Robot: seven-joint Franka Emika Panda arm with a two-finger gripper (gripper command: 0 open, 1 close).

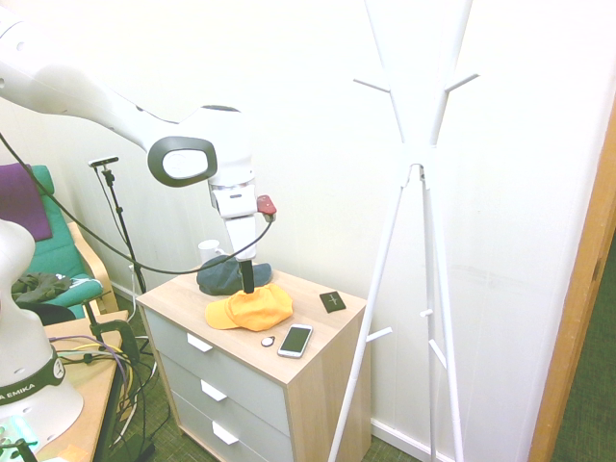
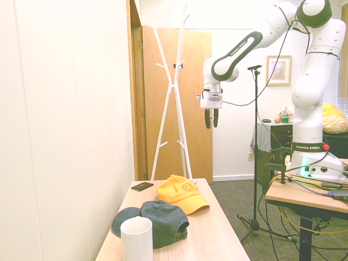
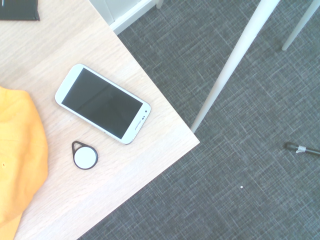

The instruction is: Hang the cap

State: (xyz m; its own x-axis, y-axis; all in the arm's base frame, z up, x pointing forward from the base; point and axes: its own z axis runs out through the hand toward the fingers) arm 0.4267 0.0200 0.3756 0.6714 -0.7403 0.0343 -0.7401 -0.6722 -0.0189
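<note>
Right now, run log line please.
gripper: open, empty, raised above dresser | yellow cap: on dresser | coat rack: cap not hung

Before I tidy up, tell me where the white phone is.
In the first exterior view, the phone lies on the dresser top, right of the key fob.

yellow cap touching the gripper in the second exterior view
No, the black two-finger gripper hangs open well above the yellow fabric cap, with background visible between them.

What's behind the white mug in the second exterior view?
The blue-grey cap, partly covered by the mug; beyond it, the yellow cap. Tabletop directly behind the mug is hidden.
</note>
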